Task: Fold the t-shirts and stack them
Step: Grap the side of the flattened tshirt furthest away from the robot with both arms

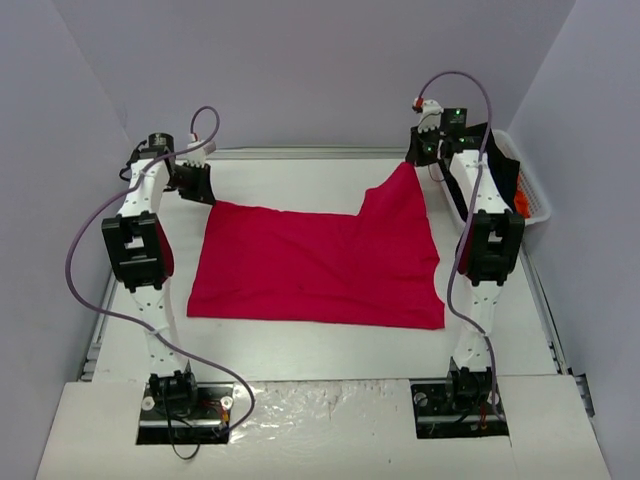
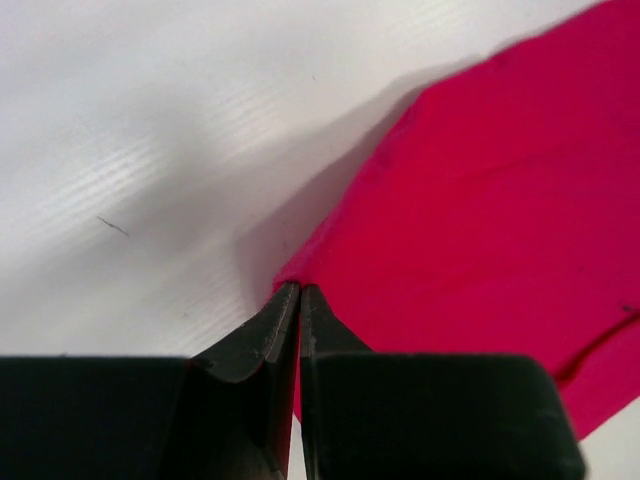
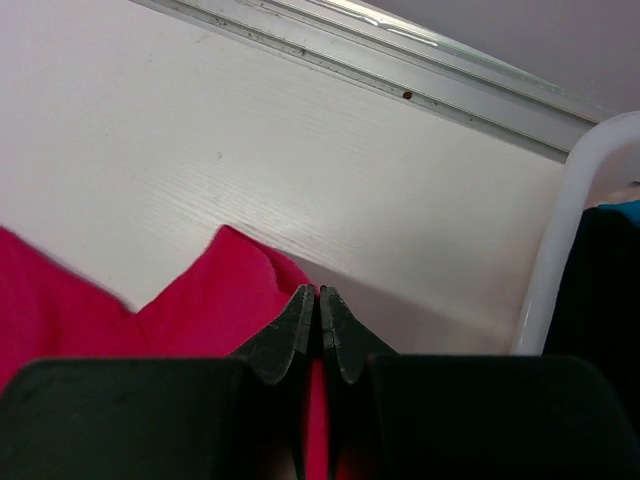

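crimson t-shirt [image 1: 320,265] — far-left corner pinched in left hand [image 2: 300,292], far-right corner pinched aloft in right hand [image 3: 320,293]

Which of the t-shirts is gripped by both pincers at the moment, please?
The crimson-red t-shirt, spread on the table: the left pincer and right pincer are shut on its far corners. The black t-shirt lies in the white basket, untouched.

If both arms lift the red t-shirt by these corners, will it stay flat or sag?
Likely floppy: the red t-shirt drapes in a peak from the right gripper. Probably light; fingertip pinches hold it. Expect sagging toward the left gripper.
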`<state>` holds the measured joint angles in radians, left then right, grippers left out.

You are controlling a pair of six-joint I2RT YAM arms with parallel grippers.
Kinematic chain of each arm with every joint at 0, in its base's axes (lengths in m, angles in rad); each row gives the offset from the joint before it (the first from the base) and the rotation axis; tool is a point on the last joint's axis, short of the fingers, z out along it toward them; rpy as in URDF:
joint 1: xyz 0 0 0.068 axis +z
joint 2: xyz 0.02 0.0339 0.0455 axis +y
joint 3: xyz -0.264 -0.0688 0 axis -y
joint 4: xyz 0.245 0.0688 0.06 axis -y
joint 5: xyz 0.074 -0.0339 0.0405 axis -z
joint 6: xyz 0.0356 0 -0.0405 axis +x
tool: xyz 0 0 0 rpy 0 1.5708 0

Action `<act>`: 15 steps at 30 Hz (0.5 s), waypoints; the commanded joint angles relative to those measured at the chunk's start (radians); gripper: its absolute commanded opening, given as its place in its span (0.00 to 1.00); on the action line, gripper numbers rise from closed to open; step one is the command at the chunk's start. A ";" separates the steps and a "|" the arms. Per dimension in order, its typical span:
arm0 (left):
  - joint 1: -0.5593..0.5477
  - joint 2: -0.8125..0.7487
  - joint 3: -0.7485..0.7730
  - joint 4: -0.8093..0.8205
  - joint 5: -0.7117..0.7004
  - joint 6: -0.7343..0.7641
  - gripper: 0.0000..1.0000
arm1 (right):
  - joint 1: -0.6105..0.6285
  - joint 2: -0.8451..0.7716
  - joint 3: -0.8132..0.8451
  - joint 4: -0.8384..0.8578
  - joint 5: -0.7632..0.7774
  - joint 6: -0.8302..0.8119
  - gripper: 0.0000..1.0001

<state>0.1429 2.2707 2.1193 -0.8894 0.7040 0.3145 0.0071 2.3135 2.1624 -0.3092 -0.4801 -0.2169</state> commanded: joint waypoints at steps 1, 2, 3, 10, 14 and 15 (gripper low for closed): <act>0.000 -0.141 -0.090 0.001 0.031 0.040 0.02 | -0.002 -0.106 -0.087 -0.031 -0.029 -0.016 0.00; 0.000 -0.155 -0.116 0.009 0.031 0.046 0.02 | -0.002 -0.123 -0.108 -0.033 -0.034 -0.015 0.00; 0.000 -0.187 -0.168 0.020 0.035 0.057 0.02 | -0.002 -0.158 -0.131 -0.037 -0.046 -0.016 0.00; 0.009 -0.304 -0.358 0.038 0.032 0.120 0.02 | -0.002 -0.310 -0.325 -0.097 -0.075 -0.059 0.00; 0.023 -0.350 -0.424 0.046 0.035 0.144 0.03 | -0.002 -0.408 -0.426 -0.125 -0.084 -0.087 0.00; 0.024 -0.362 -0.432 0.041 0.035 0.153 0.02 | -0.002 -0.423 -0.459 -0.137 -0.089 -0.096 0.00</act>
<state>0.1497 1.9835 1.7004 -0.8551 0.7177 0.4164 0.0071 2.0109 1.7447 -0.3950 -0.5327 -0.2752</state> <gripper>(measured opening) 0.028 0.008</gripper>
